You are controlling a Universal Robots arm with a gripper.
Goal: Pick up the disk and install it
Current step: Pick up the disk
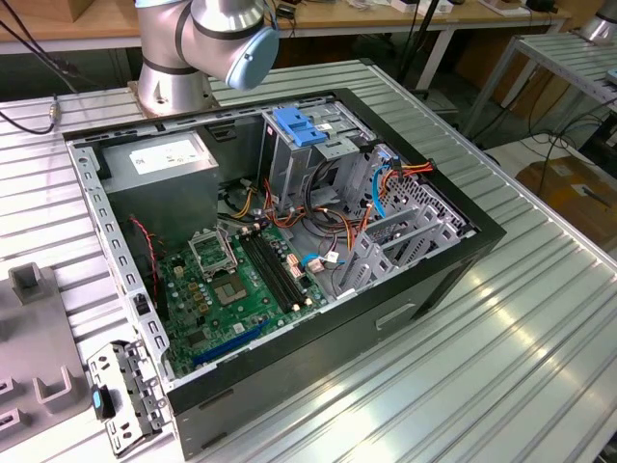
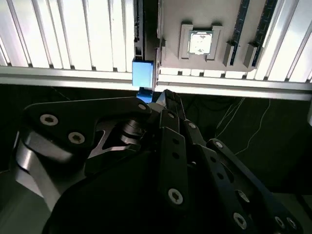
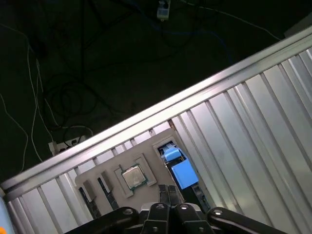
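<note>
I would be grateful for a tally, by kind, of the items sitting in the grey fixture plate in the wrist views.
processor chip: 1
disk, blue edge showing: 1
dark strips standing in holders: 2
Total: 4

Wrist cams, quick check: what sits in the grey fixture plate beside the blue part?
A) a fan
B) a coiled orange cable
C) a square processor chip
C: in both wrist views a square silver chip lies framed on the fixture plate beside the blue part.
</note>
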